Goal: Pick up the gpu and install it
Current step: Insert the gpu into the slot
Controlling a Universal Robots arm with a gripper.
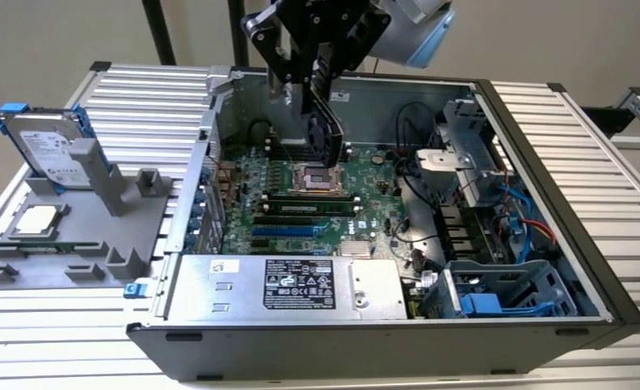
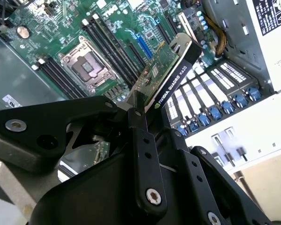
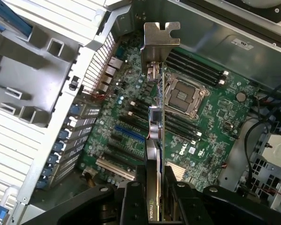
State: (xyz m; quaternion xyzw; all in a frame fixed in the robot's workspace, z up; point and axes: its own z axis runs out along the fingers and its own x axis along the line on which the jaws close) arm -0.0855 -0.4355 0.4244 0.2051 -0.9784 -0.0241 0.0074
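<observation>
My gripper (image 1: pixel 317 96) is shut on the gpu (image 1: pixel 326 134), which hangs on edge above the green motherboard (image 1: pixel 380 213) inside the open computer case (image 1: pixel 537 146). In the first wrist view the gpu (image 3: pixel 155 123) shows edge-on with its silver bracket (image 3: pixel 160 40) at the far end, clear of the board and over the processor socket (image 3: pixel 183 94) and memory slots. In the second wrist view the black fingers (image 2: pixel 141 127) clamp the card's (image 2: pixel 172 77) near end. The blue expansion slot (image 3: pixel 129 134) lies off to one side of the card, with nothing in it.
A grey parts holder (image 1: pixel 87 244) stands at the exterior view's left with a silver hard drive in a blue frame (image 1: pixel 47 150) and a processor (image 1: pixel 38 219). The power supply (image 1: pixel 287 284), a drive cage (image 1: pixel 504 292) and cables (image 1: pixel 515 219) crowd the case.
</observation>
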